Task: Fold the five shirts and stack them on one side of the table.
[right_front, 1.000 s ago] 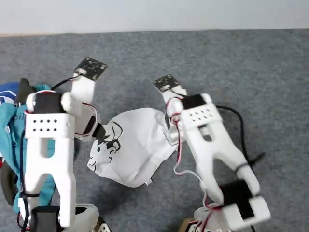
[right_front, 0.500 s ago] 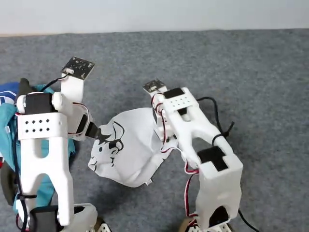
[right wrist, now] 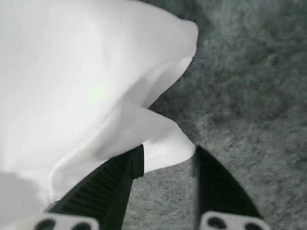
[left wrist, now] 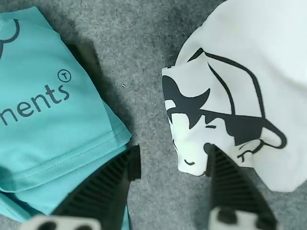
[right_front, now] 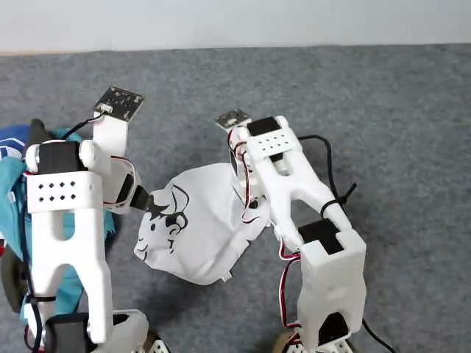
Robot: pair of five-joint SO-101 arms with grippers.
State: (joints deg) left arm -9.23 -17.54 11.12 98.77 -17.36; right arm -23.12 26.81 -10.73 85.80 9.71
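White shirt (right_front: pixel 202 228): crumpled, spanning between 2 grippers. Left gripper (left wrist: pixel 170 165): open, gripping nothing, printed edge between its jaws. Right gripper (right wrist: pixel 165 160): open, gripping nothing, straddling the opposite corner.

- My gripper (left wrist: pixel 172 160): black fingers spread wide, pointing down at the cloth.
- White shirt (left wrist: pixel 249 62): crumpled, with a black cartoon-face print. Its printed edge lies between my fingers, and one finger overlaps it.
- Teal shirt (left wrist: pixel 43 110): dark lettering, layered hems. Its corner sits just beside my other finger.
- Grey carpet-like surface (left wrist: pixel 139 57): a bare strip separates the two shirts.
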